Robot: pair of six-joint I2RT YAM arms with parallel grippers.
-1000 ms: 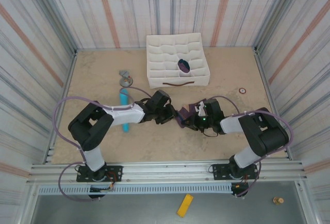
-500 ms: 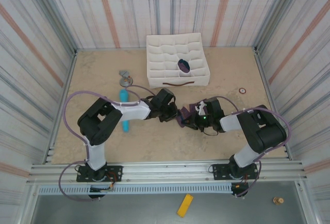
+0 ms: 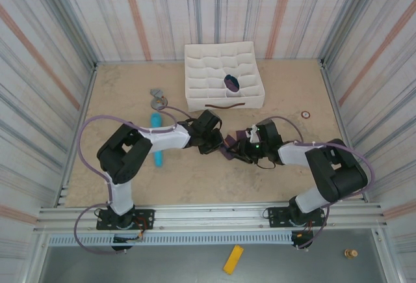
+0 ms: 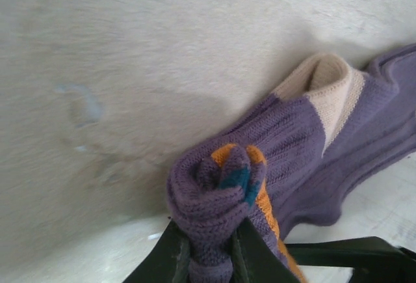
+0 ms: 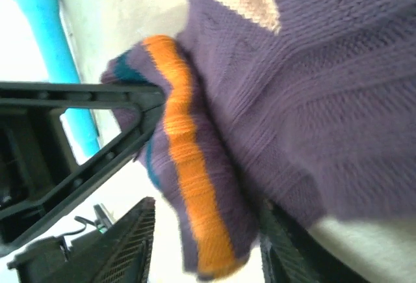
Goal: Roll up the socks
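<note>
Roughly, L to R: light blue cylinder [image 3: 156,141] lay on the desk [image 3: 130,97], partly under the left arm [image 3: 162,140]. At mid-desk the left jaws were clamped tight on the rolled end [image 4: 214,192] of the purple socks [image 3: 228,146], w/ orange and teal showing in the coil. Rest of the pair trailed flat toward the right arm [image 3: 296,156]. There the right jaws stood parted, the sock's orange band [image 5: 185,166] loose betw. them. White divided box [image 3: 223,75] sat at back.

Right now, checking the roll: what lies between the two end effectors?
The socks, bunched, fill the gap from left end effector to right end effector in the top view.
</note>
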